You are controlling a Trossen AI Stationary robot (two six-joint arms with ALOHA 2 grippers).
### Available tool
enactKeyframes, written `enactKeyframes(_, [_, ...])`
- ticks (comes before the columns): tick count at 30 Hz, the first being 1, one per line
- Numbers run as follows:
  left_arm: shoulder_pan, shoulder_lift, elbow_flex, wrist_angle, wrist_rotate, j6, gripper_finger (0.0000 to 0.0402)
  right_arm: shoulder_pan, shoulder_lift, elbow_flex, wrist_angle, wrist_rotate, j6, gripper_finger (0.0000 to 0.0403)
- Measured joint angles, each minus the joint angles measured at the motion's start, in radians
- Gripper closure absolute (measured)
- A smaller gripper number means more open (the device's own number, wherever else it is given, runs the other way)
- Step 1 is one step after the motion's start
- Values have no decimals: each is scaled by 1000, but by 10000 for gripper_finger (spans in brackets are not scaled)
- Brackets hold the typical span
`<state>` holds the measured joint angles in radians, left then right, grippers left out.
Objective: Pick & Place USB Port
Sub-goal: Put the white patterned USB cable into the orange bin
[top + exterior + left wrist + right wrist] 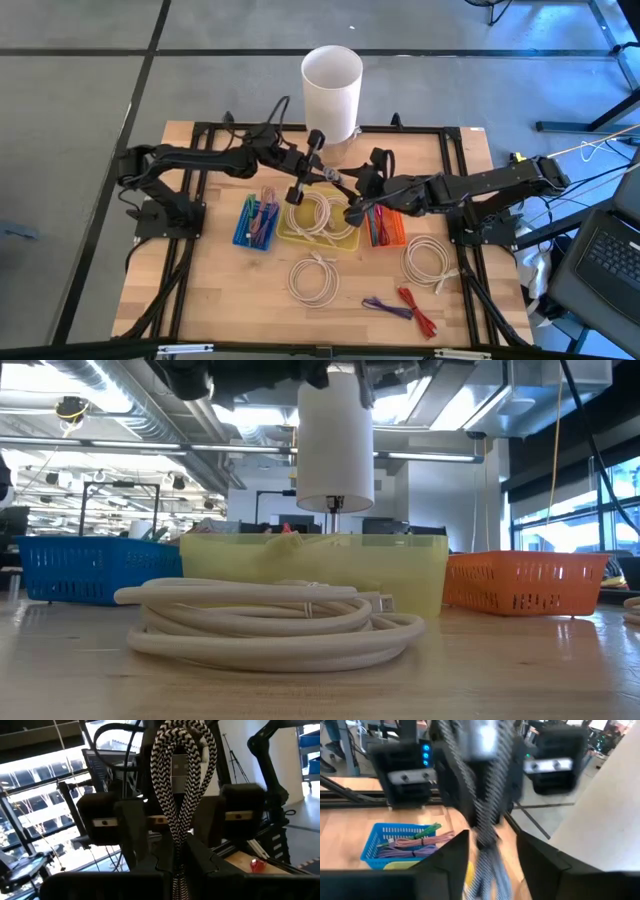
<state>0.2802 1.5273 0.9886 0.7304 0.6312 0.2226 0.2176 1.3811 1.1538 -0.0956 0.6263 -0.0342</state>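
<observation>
- Evidently midway: a black-and-white braided cable (184,785) hangs in the air between the two arms, over the back edge of the yellow basket (300,235), so I judge the pick done and the placing still to come.
- Left gripper (297,190) has its fingers clamped together on the braided cable, which loops up right in front of its wrist camera.
- Right gripper (352,213) straddles the same cable; its fingers (451,855) stand apart on either side, and I cannot tell whether they grip it yet.
- Left to do, as I judge it: hand over or lower the cable into a basket and let go.
- Count, from above: three baskets in a row, blue (256,222), yellow and orange (386,227).
- Four white cable coils: two in the yellow basket, two on the table (200,300), at (313,278) and (431,261).
- One purple tie (384,306) and one red tie (418,309) near the front.
- One white cylinder (332,90) at the back.
</observation>
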Motion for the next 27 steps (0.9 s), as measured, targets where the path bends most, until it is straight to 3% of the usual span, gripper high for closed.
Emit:
enactKeyframes(7, [1,44,48,-7,43,-29,387,1,-1,0,-10,-2,-13,365])
enactKeyframes(11, [6,31,48,-72,29,-46,350,1,-1,0,-50,35,-22,372])
enactKeyframes(16, [18,-42,49,-247,-40,-37,299,4,-23,9,-186,190,38,372])
enactKeyframes(21, [17,-195,49,-608,-206,33,260,31,-102,14,-360,296,181,372])
enactKeyframes(27, [-39,-387,49,-1028,-669,-1,256,83,-216,15,-654,311,516,372])
